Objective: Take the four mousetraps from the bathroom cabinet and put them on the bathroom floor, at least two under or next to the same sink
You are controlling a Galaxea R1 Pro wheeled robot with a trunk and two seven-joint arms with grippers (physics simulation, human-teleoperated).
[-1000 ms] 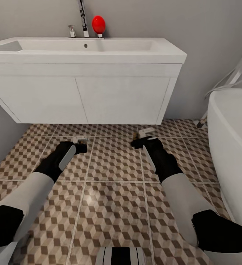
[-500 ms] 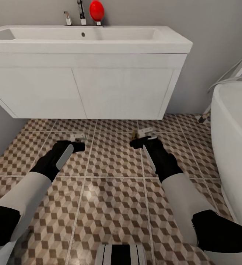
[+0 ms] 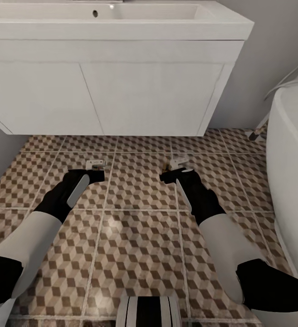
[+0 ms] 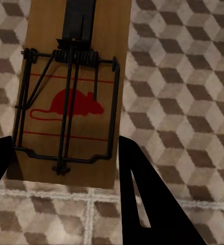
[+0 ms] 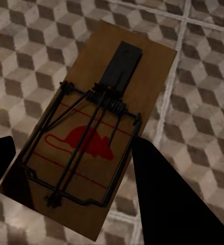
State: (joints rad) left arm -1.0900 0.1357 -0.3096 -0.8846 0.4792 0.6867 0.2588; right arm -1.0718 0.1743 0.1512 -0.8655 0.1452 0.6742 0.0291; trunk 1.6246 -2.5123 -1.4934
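Low over the bathroom floor (image 3: pixel 139 254) before the sink (image 3: pixel 121 27), left gripper (image 3: pixel 95 174) and right gripper (image 3: pixel 173 171) each clamped on a mousetrap (image 4: pixel 71 97) (image 5: pixel 94 135), apparently for set-down.

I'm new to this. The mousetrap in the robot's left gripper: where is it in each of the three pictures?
Head view: the left mousetrap is mostly hidden at the left gripper, just in front of the white vanity.
Left wrist view: the brown board with the red mouse mark is seen between dark fingers.
Right wrist view: that is another mousetrap.
Shared landmark: cube-patterned floor tiles.
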